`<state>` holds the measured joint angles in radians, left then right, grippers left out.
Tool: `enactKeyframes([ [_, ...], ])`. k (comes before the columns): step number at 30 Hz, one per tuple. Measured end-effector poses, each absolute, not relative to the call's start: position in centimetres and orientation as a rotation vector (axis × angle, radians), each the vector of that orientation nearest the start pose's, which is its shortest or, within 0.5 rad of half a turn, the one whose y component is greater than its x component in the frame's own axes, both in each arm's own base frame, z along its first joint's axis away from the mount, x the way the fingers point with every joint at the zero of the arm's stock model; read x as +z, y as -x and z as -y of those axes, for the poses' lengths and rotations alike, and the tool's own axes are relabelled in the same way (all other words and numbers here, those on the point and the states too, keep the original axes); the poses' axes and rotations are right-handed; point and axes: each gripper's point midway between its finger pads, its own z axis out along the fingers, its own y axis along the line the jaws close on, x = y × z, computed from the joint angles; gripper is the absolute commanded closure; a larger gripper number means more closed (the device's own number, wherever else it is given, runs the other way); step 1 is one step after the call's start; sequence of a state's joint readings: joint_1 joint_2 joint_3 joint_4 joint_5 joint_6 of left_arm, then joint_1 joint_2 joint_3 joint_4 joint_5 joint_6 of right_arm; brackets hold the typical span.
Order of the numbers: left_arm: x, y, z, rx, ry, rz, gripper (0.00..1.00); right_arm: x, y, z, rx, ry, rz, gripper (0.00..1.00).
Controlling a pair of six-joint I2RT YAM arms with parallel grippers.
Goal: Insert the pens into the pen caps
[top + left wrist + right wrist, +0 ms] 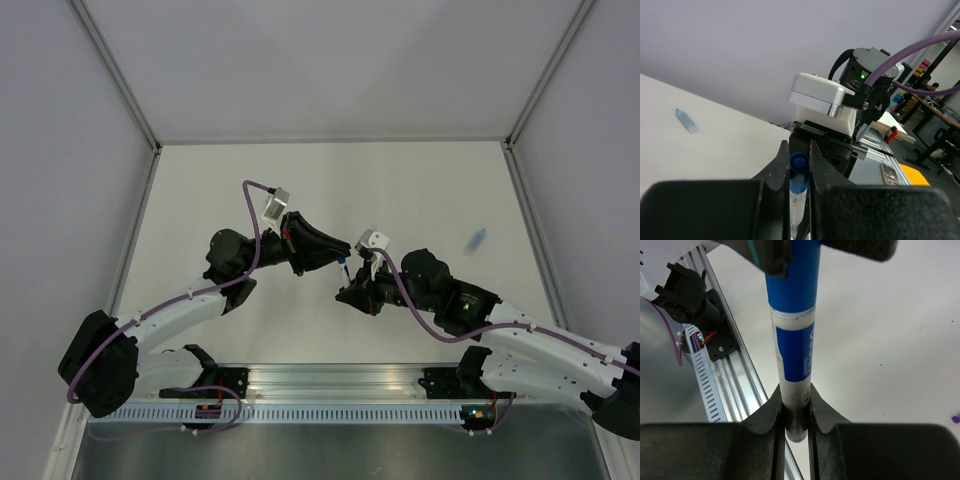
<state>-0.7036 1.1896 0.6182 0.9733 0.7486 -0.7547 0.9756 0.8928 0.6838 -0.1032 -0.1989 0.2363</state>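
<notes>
over the white table (420,180), the left end effector (799,148) clamps a pen cap and the right end effector (796,396) clamps a pen (795,360).

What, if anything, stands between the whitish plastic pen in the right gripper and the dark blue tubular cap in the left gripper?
Nothing visible does: the dark blue tubular cap sits directly on the whitish plastic pen, with no gap between them.

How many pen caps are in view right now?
2. One dark blue cap in the left gripper, on the pen the right gripper holds; one light blue cap loose on the table, far right. Others may be hidden.
</notes>
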Motion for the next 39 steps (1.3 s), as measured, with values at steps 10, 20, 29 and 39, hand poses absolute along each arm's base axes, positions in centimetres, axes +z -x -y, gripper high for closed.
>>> enactKeyframes([
  [10,34.9,-18.1,32.7,-1.587,-0.674,-1.2,0.98,24.2,-16.8,-29.6,0.857,0.873,-1.836,1.0],
  [20,37.2,-19.7,33.0,-1.473,-0.641,-1.146,0.98,27.1,-19.5,-28.4,0.685,0.915,-1.835,1.0],
  [29,36.2,-21.5,33.5,-1.421,-0.603,-1.204,0.98,26.2,-21.4,-27.0,0.554,0.937,-1.892,1.0],
  [39,32.5,-21.2,32.3,-1.369,-0.54,-1.381,0.5,23.9,-20.6,-28.2,0.676,0.926,-1.908,1.0],
])
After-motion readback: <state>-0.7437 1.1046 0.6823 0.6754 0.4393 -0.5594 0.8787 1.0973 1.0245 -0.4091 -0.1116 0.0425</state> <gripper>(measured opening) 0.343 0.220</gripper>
